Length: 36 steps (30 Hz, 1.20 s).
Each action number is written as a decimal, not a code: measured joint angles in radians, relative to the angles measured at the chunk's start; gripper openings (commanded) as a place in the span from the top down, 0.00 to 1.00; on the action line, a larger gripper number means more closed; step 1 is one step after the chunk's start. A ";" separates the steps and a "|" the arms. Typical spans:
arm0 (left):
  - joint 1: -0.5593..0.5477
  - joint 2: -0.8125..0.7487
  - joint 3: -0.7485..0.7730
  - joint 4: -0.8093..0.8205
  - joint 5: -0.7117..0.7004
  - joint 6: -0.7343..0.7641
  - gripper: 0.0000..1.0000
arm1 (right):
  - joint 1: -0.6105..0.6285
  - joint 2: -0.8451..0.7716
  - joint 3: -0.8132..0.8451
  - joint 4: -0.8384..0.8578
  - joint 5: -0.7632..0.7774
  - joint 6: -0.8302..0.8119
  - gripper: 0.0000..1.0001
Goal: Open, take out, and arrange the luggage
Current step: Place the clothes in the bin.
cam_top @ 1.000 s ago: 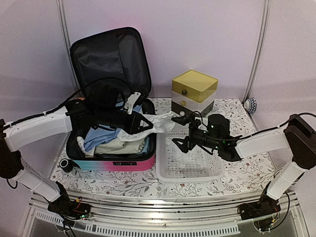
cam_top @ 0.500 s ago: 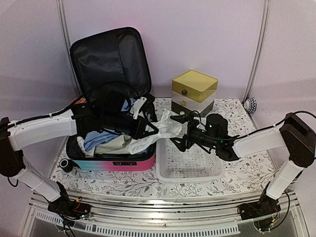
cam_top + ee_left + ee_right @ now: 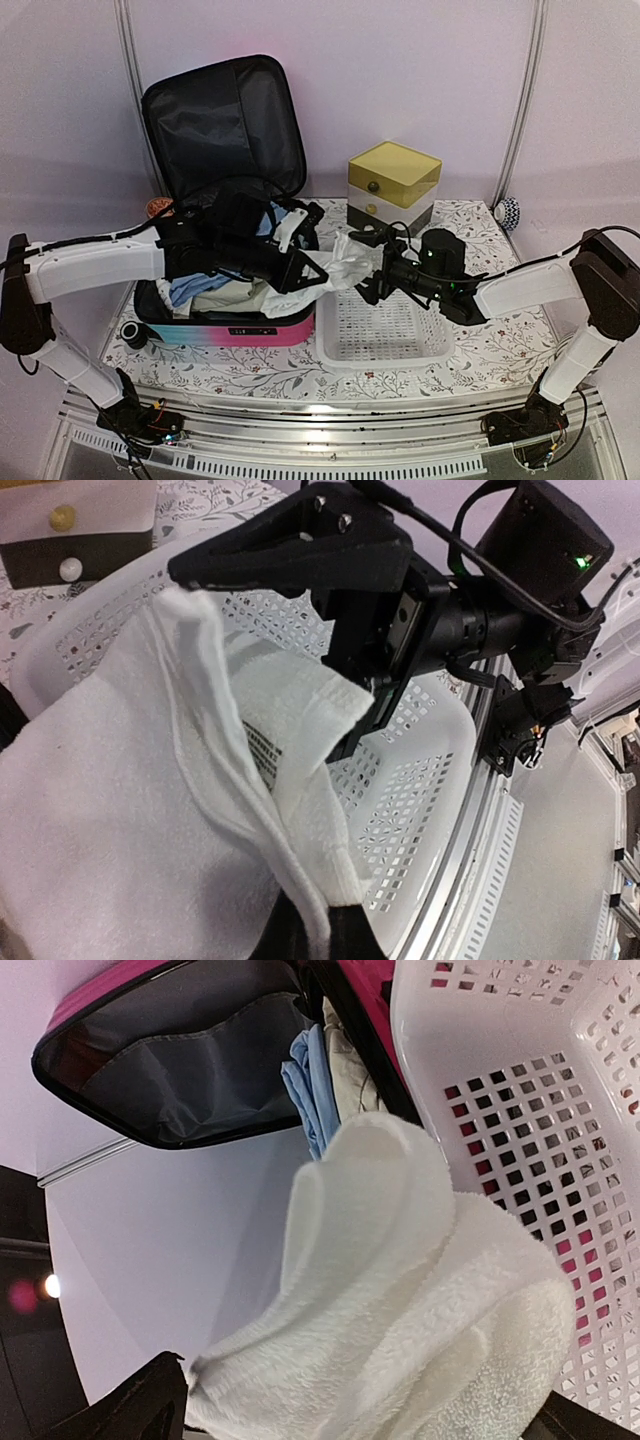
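I'm taking things out. My left jaws are clamped on a white towel (image 3: pixel 345 262), held up between the open suitcase (image 3: pixel 230 328), lid up at the worktop's (image 3: pixel 500 345) left, and the basket (image 3: pixel 385 362). My right jaws gape wide around the towel's free end, gripping nothing. Next, I judge, they should close there. One suitcase, one towel, one basket, one drawer box (image 3: pixel 393 185).

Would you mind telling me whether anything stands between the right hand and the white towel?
Nothing visible does: the open right hand flanks the white terry towel, which the left hand holds above the white plastic mesh basket's edge.
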<state>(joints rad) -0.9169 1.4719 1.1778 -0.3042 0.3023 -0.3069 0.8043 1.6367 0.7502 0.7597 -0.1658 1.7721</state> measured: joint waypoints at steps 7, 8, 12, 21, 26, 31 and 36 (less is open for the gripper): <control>-0.013 0.021 0.000 0.000 -0.002 0.006 1.00 | -0.007 -0.006 -0.002 -0.008 -0.001 -0.011 0.01; -0.015 0.024 0.000 -0.001 -0.003 0.007 1.00 | -0.007 -0.006 -0.002 -0.011 -0.001 -0.012 0.01; -0.026 0.034 0.000 -0.003 -0.010 0.010 1.00 | -0.010 -0.006 -0.002 -0.029 -0.007 -0.025 0.20; -0.055 0.067 0.010 -0.007 -0.031 0.012 1.00 | -0.034 -0.010 0.005 -0.164 -0.056 -0.121 0.91; -0.086 0.114 0.034 -0.002 -0.060 0.010 1.00 | -0.072 -0.020 0.030 -0.251 -0.121 -0.223 0.97; -0.109 0.169 0.070 0.012 -0.102 -0.010 1.00 | -0.116 -0.020 0.080 -0.344 -0.187 -0.355 0.97; -0.124 0.235 0.117 0.024 -0.143 -0.039 1.00 | -0.152 -0.020 0.124 -0.430 -0.219 -0.496 0.97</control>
<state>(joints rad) -1.0409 1.7065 1.2949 -0.2798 0.1596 -0.3454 0.6525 1.6169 0.8738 0.3302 -0.3851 1.2766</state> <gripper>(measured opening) 0.044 0.081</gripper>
